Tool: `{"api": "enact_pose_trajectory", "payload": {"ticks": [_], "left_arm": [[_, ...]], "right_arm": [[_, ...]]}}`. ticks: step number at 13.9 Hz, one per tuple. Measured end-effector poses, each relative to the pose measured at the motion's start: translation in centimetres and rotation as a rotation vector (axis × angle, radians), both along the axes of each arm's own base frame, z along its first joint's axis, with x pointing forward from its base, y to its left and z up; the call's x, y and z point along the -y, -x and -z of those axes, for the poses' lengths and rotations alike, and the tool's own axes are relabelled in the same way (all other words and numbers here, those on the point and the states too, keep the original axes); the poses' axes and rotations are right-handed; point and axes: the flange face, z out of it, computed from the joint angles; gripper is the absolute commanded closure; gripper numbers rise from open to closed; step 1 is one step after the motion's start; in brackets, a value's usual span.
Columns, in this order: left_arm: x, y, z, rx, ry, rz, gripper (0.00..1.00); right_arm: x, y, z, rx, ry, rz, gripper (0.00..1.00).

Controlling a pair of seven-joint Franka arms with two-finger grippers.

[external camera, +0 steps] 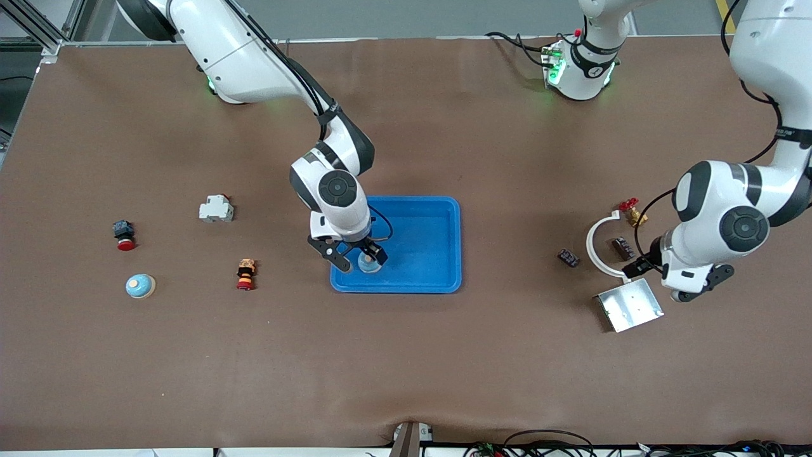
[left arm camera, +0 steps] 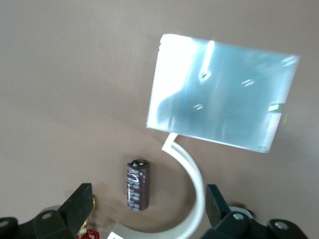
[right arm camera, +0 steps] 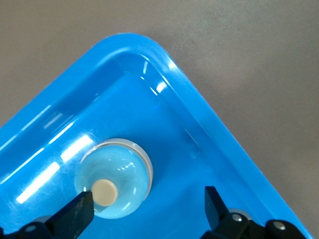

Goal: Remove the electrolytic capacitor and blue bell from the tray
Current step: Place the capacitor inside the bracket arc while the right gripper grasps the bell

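- We see the right hand (external camera: pixel 360 256) low in the shallow blue plastic tray (external camera: pixel 438 216), spread wide around the pale blue domed bell (right arm camera: pixel 115 177) resting on the tray floor, gripping nothing.
- The left hand (external camera: pixel 656 279) hangs wide open and empty over the brown counter (external camera: pixel 444 355).
- The dark cylindrical capacitor (left arm camera: pixel 137 184) lies on the counter inside the white plastic arc (left arm camera: pixel 192 174), beside the shiny square metal plate (left arm camera: pixel 219 92).
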Motion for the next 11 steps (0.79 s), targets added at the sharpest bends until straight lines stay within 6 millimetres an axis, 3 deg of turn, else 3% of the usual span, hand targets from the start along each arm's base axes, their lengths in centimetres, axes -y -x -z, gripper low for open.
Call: {"api": "enact_pose_trajectory", "payload": {"ticks": [4, 6, 8, 11], "left_arm": [[3.2, -2.0, -10.6, 0.005, -0.015, 0.018, 0.00], [3.4, -2.4, -15.3, 0.007, -0.002, 0.054, 0.00], [2.4, -2.7, -18.0, 0.023, 0.014, 0.112, 0.00], [-0.3, -2.6, -20.2, 0.015, 0.037, 0.162, 0.00]], "right_arm": [[-0.7, -0.9, 0.7, 0.005, -0.008, 0.024, 0.00], [-1.4, -1.4, 1.6, 0.007, -0.013, 0.028, 0.00], [-1.9, -1.7, 2.3, 0.007, -0.016, 0.031, 0.00], [-2.1, -2.2, 2.1, 0.009, -0.017, 0.042, 0.00]]}}
